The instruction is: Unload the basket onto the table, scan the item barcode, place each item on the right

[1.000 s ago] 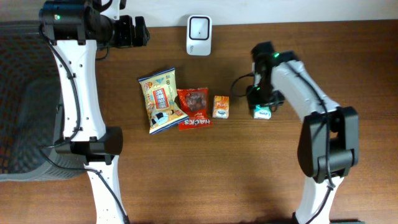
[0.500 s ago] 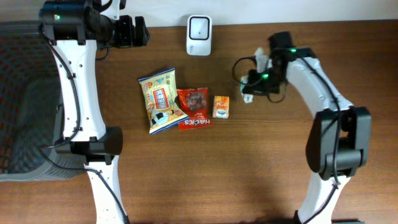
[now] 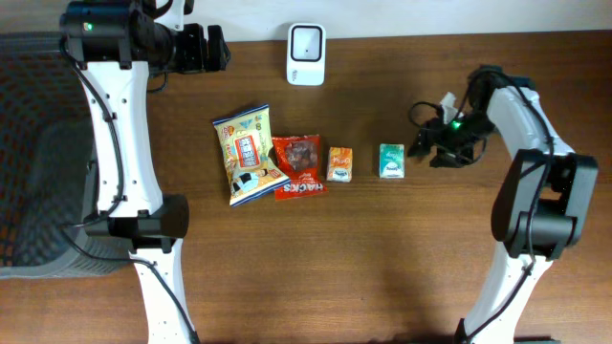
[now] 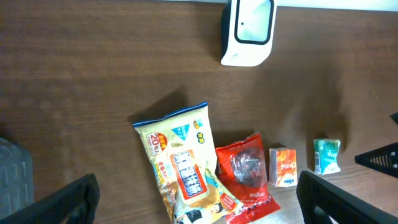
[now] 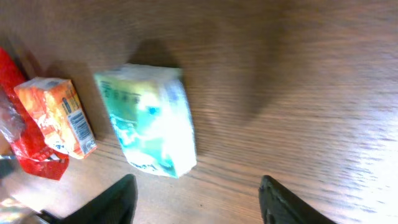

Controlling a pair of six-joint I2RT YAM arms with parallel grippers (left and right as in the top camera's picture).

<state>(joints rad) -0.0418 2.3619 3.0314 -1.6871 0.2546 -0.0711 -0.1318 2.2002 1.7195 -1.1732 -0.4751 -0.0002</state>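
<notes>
The worktop (image 3: pixel 335 268) carries everything, and two arms reach over it. The left end effector (image 3: pixel 218 50) hangs by the far edge near the left corner, its fingers spread wide and empty. The right end effector (image 3: pixel 423 146) sits low toward the right edge, its fingers apart with nothing between them.

There are four items, lying in one row across the middle. The single snack bag (image 3: pixel 249 153) is the largest. It looks soft, glossy and crinkly, so it is likely to slip or fold; a hold on a sealed edge would suit it best. One scanner (image 3: pixel 306 43) stands upright at the far edge, well apart from the row. One red packet (image 3: pixel 298 164) touches the bag's right side and looks soft too.

Then come two small cartons. The green carton (image 3: pixel 391 161) lies flat at the right end of the row, just beside the open right fingers, so it is probably the item to pick next. It should be light and fairly stiff, though too hard a squeeze could dent it. I would take it across its narrow sides, leaving the broad faces bare. Its barcode is visible on its left side. The orange carton (image 3: pixel 339 163) lies between it and the red packet, with a barcode showing on one side.
</notes>
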